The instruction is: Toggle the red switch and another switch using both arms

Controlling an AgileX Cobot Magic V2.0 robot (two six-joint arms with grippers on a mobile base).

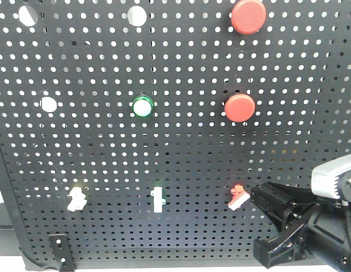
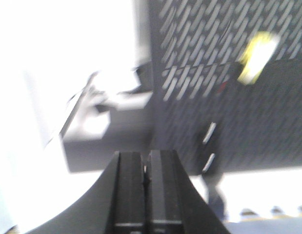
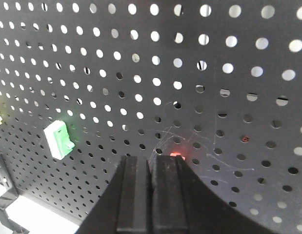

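Closest to my front camera, low at the right edge, sits the right arm [image 1: 303, 226], black and jointed with a light grey boxy piece, its right hand [image 1: 256, 198] reaching in at the pegboard [image 1: 107, 147]. Reading the board from the left: the yellow switch [image 1: 76, 198] sits untouched in the bottom row, then the green-based toggle [image 1: 157, 199], then the red switch [image 1: 238, 196], with two large red push buttons [image 1: 240, 107] above it.

My left wrist view is blurred; the left hand [image 2: 146, 170] has its fingers pressed together with nothing between them, and the yellow switch [image 2: 257, 56] shows up and to the right, well apart from it. I see no left arm in the front view.

My right wrist view shows the right hand [image 3: 150, 165] also closed and empty, its tip just below a red glow that I take for the red switch [image 3: 176, 155]. Whether it touches the lever I cannot tell.

I judge the red toggle to be the step in hand. Next I need a short, careful push on that lever, then to bring the left hand across to the yellow one.
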